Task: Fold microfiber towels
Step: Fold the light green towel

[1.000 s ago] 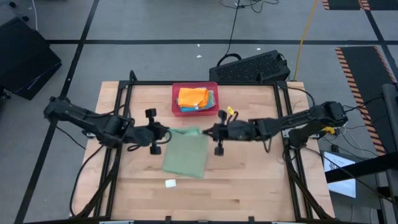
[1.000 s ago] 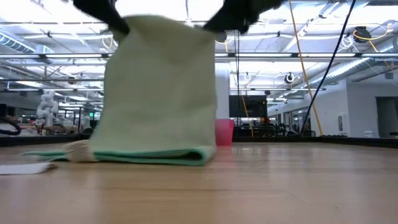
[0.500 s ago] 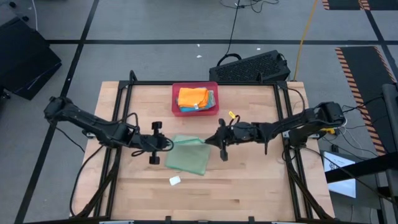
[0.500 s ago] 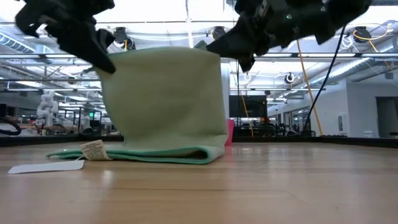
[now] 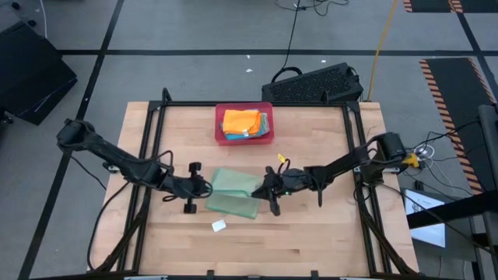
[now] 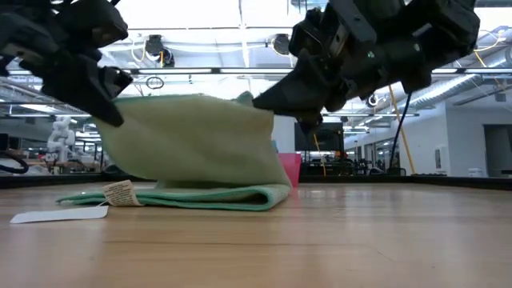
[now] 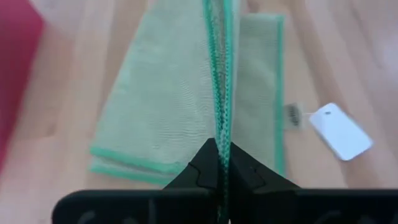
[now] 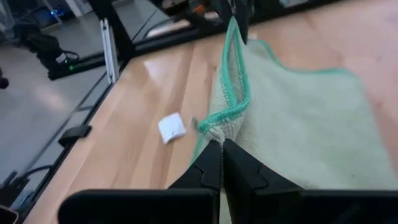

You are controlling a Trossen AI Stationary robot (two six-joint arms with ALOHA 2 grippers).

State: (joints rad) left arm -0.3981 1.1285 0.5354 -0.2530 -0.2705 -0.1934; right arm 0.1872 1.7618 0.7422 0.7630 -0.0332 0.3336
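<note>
Both arms are on the same pale green towel (image 5: 233, 192) in the middle of the wooden bench (image 5: 311, 233). The left hand (image 5: 204, 187) is pinched tight on one corner of the raised edge, and the right hand (image 5: 263, 190) is clamped on the other corner, so the cloth's top layer hangs between them like a little tent. The low view shows it well: the upper part is held up off the bench while the bottom fold lies flat on the wood. The left wrist view shows the green stitched hem running straight into the closed fingertips (image 7: 211, 171); same on the right wrist, with the hem bunched right at the finger (image 8: 211, 163) tips.

A small white tag (image 5: 217, 226) sits on the bench just in front of the towel, not touching it. At the far side is the red tray (image 5: 220, 124) with the other towels (image 5: 243, 123) piled in it, orange on top and a bit of blue and green peeking out at the edge.
</note>
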